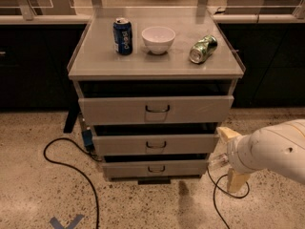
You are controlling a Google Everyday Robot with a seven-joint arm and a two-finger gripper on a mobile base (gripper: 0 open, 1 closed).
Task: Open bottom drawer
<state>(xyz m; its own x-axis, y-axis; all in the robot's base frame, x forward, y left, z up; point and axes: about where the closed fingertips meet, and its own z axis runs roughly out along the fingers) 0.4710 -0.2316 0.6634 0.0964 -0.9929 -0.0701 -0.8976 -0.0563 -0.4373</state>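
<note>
Camera view looks down from the front on a grey cabinet with three drawers, standing on a speckled floor.

Item under task: the bottom drawer is the lowest and narrowest front. Its small dark wire handle sits at centre. A dark gap shows above the front; how far the drawer stands out cannot be told. Nothing touches the handle.

Tool: at the end of a white arm that enters from the right edge. It hangs low, just beside the cabinet's lower right corner, level with the middle drawer and the bottom drawer, and to the right of both. Two tan fingers show, one above the white wrist and one below it, spread well apart and pinching nothing. Contact with the cabinet side cannot be confirmed.

Other fronts: the top drawer is the tallest and widest, with a dark opening above it.

Surface of the cabinet carries three things in a row. A blue can stands upright at left, a white bowl sits in the middle, and a green can lies on its side at right. All are apart from one another.

Floor: a black cable loops at the left of the cabinet, and a blue tape mark lies near the lower edge.
</note>
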